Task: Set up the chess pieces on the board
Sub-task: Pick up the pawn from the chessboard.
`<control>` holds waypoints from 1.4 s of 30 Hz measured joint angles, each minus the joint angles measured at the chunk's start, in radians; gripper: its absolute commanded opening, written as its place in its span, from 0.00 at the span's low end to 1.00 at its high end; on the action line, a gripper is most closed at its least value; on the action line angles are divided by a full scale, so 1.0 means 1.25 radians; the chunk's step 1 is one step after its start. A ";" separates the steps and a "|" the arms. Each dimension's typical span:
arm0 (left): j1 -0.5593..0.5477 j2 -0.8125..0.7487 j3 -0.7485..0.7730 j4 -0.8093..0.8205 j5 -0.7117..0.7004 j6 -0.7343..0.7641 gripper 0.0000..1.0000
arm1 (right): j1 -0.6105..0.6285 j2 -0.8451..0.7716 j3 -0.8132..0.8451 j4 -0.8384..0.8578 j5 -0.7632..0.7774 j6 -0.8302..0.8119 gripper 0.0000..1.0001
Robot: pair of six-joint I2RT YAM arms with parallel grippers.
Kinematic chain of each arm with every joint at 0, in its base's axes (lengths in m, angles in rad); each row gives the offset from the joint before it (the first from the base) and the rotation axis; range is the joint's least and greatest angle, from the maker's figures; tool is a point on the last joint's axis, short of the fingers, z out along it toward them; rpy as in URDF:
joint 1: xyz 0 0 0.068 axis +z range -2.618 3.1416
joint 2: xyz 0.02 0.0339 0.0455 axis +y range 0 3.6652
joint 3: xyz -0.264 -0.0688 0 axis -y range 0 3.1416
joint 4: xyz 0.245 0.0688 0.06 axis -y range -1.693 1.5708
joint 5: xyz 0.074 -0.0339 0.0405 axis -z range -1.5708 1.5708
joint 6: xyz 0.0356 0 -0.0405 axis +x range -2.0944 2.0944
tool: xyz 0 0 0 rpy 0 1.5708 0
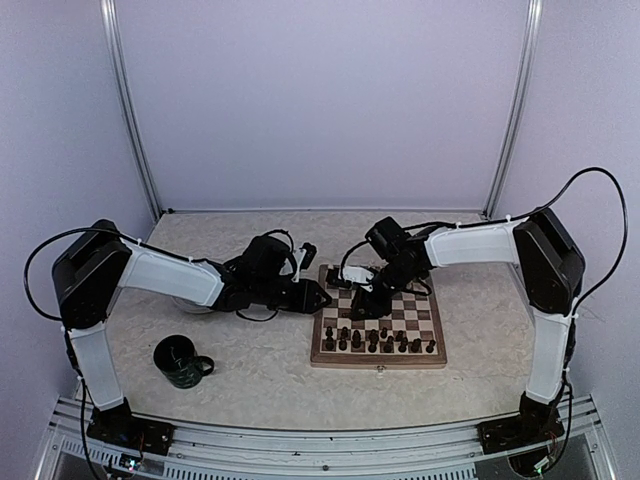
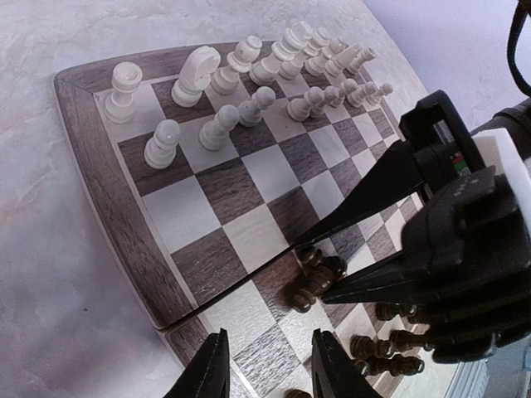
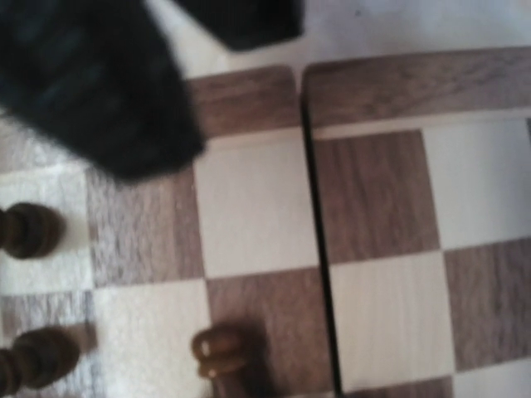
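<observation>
The board [image 1: 424, 357] lies right of centre; in the left wrist view [image 2: 112, 199] cream chess pieces [image 2: 220, 124] stand in its two far rows. Dark chess pieces [image 1: 380, 342] stand in the near rows. My right gripper [image 1: 362, 308] hangs low over the board's left middle, its fingers [image 2: 365, 195] part open round a tilted dark piece [image 2: 315, 278] above a dark square. That piece shows at the bottom of the right wrist view [image 3: 220, 356]; the fingers there are out of frame. My left gripper [image 2: 270, 369] is open and empty over the board's left edge [image 1: 322, 296].
A dark green mug [image 1: 180, 362] stands at the near left. A grey plate [image 1: 190, 303] lies partly hidden under the left arm. The two grippers are close together; the left one shows as a black blur in the right wrist view [image 3: 99, 83]. More dark pieces [image 3: 29, 230] stand beside it.
</observation>
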 measured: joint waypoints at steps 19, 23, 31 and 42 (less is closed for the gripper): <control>0.000 0.010 -0.037 0.139 0.089 -0.059 0.35 | -0.005 0.003 0.000 0.021 -0.016 0.028 0.19; 0.000 0.022 -0.042 0.153 0.099 -0.078 0.35 | -0.019 0.003 0.000 0.019 -0.043 0.044 0.19; 0.000 0.058 -0.042 0.189 0.134 -0.129 0.35 | -0.035 0.002 0.000 0.019 -0.082 0.064 0.19; 0.000 0.110 -0.015 0.199 0.168 -0.166 0.35 | -0.036 -0.017 0.000 0.019 -0.109 0.068 0.19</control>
